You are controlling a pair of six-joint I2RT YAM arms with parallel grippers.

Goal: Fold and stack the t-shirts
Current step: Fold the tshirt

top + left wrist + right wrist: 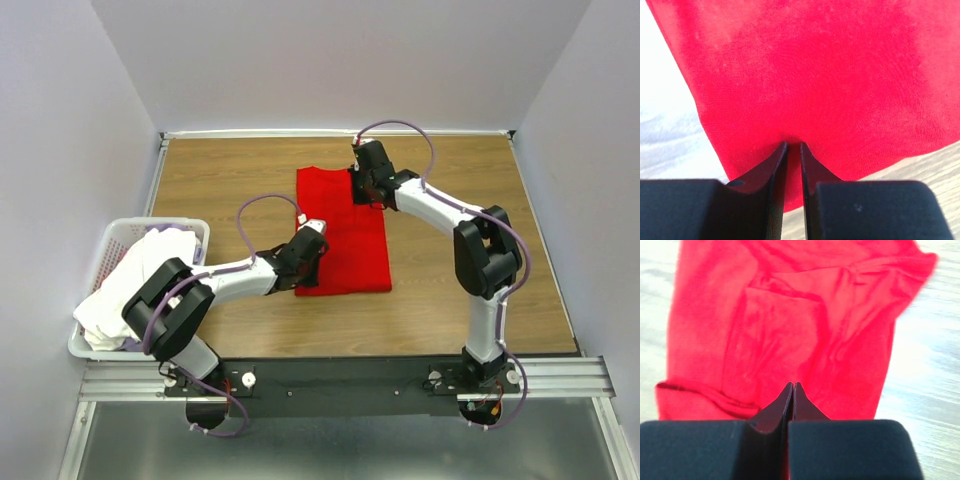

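A bright red t-shirt (345,240) lies flat on the wooden table, folded into a long strip. My left gripper (308,258) is at its near left edge, shut on the cloth; in the left wrist view the tips (794,144) pinch the red t-shirt (815,65) near its hem. My right gripper (362,190) is at the far right edge by the sleeve, shut on the cloth; in the right wrist view the tips (792,384) close over the wrinkled red t-shirt (790,330). White t-shirts (130,285) are heaped in the basket.
A white plastic laundry basket (112,235) stands at the table's left edge, beside my left arm. Bare wooden table (470,170) surrounds the red shirt, with white walls on three sides.
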